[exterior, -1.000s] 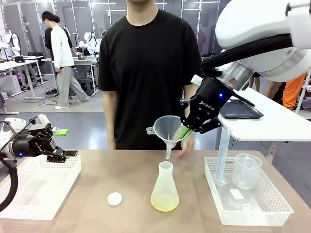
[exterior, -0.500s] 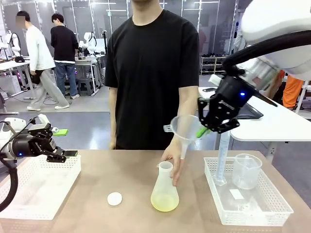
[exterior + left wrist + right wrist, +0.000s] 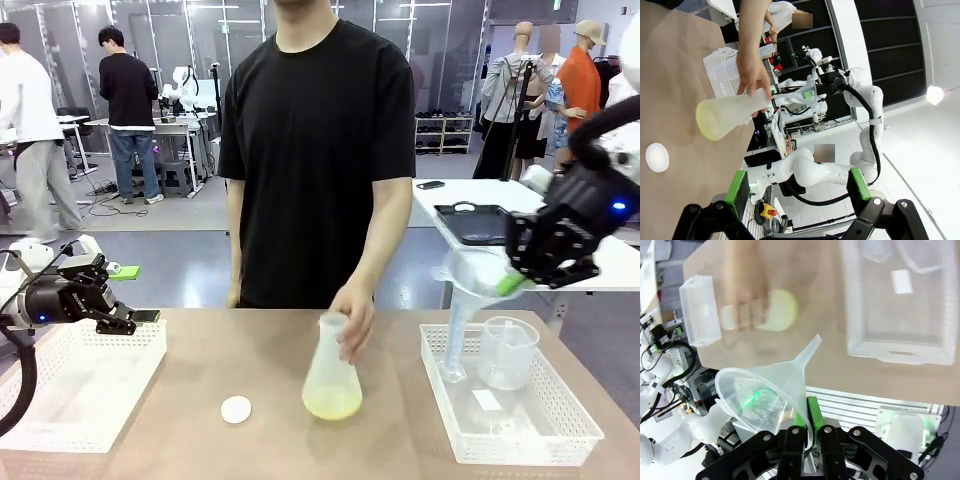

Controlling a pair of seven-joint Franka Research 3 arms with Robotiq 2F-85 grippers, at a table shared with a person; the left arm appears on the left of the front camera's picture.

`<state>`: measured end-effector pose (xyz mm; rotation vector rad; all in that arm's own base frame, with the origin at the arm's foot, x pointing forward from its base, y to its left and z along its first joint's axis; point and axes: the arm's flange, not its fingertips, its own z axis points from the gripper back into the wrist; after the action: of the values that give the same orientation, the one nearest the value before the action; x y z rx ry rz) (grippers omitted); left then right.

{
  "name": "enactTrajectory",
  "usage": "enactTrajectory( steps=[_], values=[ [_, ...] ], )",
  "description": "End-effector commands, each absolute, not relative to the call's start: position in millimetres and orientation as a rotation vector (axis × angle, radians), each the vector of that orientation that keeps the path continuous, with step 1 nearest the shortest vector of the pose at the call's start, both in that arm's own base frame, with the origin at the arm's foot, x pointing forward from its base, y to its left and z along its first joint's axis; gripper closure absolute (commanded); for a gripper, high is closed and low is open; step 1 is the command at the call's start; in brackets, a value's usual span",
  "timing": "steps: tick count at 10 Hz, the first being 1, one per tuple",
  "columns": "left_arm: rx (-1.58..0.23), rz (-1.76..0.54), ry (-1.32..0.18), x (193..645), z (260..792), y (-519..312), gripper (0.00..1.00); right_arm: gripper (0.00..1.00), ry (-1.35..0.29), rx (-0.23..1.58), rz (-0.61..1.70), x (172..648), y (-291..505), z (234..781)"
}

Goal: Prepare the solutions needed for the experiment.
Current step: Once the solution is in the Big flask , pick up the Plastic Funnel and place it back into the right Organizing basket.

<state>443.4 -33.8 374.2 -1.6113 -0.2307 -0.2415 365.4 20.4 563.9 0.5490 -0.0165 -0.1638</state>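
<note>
Right gripper [image 3: 512,283]: you had it clamped on the funnel [image 3: 468,268] rim, up in the air over the left edge of the right basket [image 3: 520,425], with the cylinder [image 3: 458,340] just below it.

Solution [image 3: 332,402]: it was pooled in the base of the flask [image 3: 330,360], below and to the left of that gripper, well apart. A person's hand [image 3: 352,318] held the neck and the flask was tilted. Bare table [image 3: 400,400] lay between flask and basket edge.

Left gripper [image 3: 135,295]: its jaws were wide with nothing in them, above the right far corner of the left basket [image 3: 60,400]. A white cap [image 3: 236,409] lay below and to its right, clear of both basket edge and flask.
</note>
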Motion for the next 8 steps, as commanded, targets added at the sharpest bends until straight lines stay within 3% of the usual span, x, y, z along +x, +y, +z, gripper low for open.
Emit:
enactTrajectory(
  steps=[1,8],
  values=[
    [-1.618,-0.25,-0.234,443,375,-34,0.0,1.0,-0.011,0.52,-0.162,369,-11,559],
    [-1.618,-0.25,-0.234,443,375,-34,0.0,1.0,-0.009,0.51,-0.2,372,-33,553]
  ],
)
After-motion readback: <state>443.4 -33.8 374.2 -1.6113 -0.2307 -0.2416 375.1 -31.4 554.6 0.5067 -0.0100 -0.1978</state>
